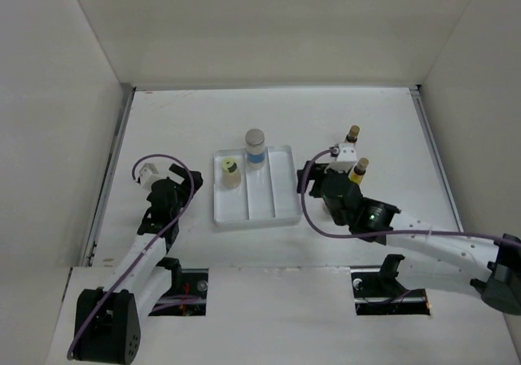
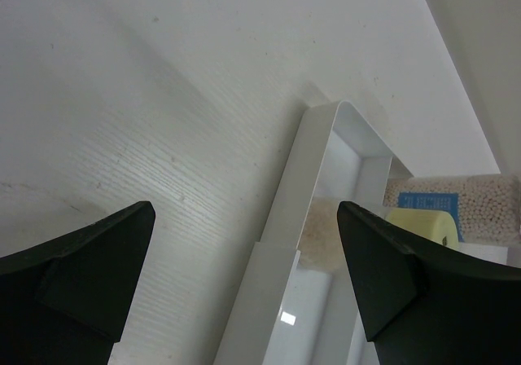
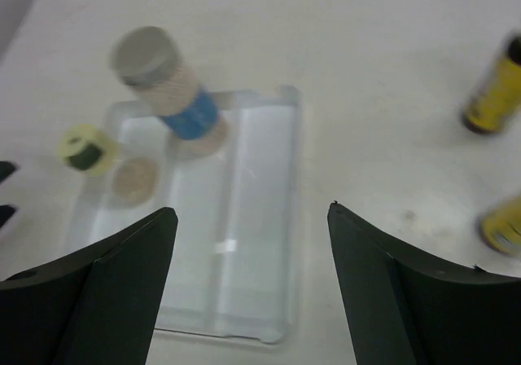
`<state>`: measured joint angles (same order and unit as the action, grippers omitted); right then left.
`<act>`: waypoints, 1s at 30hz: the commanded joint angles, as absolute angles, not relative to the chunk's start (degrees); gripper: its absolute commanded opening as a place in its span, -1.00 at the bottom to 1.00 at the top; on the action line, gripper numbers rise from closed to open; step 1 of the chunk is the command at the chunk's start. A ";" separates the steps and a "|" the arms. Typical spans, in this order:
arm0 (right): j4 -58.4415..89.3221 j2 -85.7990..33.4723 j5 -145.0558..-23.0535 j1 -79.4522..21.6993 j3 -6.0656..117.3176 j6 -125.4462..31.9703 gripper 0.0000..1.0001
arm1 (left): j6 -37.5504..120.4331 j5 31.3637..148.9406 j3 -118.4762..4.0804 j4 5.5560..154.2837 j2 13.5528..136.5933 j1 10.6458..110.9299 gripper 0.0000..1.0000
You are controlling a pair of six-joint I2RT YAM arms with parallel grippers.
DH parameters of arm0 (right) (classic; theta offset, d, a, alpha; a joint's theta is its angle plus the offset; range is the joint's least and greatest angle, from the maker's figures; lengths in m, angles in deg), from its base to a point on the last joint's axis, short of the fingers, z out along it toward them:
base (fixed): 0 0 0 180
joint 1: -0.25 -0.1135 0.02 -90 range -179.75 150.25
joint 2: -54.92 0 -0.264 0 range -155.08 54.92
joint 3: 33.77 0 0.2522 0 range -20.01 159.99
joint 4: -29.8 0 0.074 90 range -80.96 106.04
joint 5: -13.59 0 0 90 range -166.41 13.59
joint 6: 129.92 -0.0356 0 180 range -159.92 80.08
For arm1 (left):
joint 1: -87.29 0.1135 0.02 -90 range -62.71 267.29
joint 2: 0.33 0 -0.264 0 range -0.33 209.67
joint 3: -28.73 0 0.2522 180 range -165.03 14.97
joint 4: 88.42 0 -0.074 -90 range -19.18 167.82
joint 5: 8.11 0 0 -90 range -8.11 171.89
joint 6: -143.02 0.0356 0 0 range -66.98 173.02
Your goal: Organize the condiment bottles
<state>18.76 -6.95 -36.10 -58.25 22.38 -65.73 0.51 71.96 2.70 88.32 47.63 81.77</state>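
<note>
Spread wide apart are the fingers of the right gripper [image 3: 251, 210], and nothing is held between them. It is poised just beside the right edge of the white tray [image 1: 285, 210] and pointed toward it. The left gripper [image 2: 244, 210] is likewise seen with its fingers parted and nothing gripped, held low over the table [image 1: 179, 120] on the tray's left side, with the tray's corner framed ahead of it.

Two of the condiment bottles are found inside the tray. The grey-lidded jar [image 1: 256, 147] (its blue label is plain in the right wrist view) is stood upright at the far end of the middle compartment. The yellow-green-capped bottle [image 1: 230, 172] is placed in the left compartment, just beside the jar and a little nearer.

Two slim amber bottles are stood upright on the table outside the tray, to its right: the far amber bottle [image 1: 352, 134] and the near amber bottle [image 1: 359, 168], one behind the other and slightly apart. Both are close to the right arm's wrist (whether either is touched by it cannot be told from above).
</note>
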 commanded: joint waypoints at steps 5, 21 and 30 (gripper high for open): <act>-9.34 1.83 -22.19 -52.71 16.20 -85.43 0.63 | 0.90 71.43 0.29 90.65 47.92 79.78 1.00; 0.21 -3.79 -33.26 -47.43 13.65 -81.94 0.27 | 0.81 71.78 1.09 92.23 49.50 79.86 1.00; 4.33 -2.92 -29.22 -51.54 19.18 -74.66 -0.16 | 0.73 71.34 1.87 92.58 49.32 80.04 1.00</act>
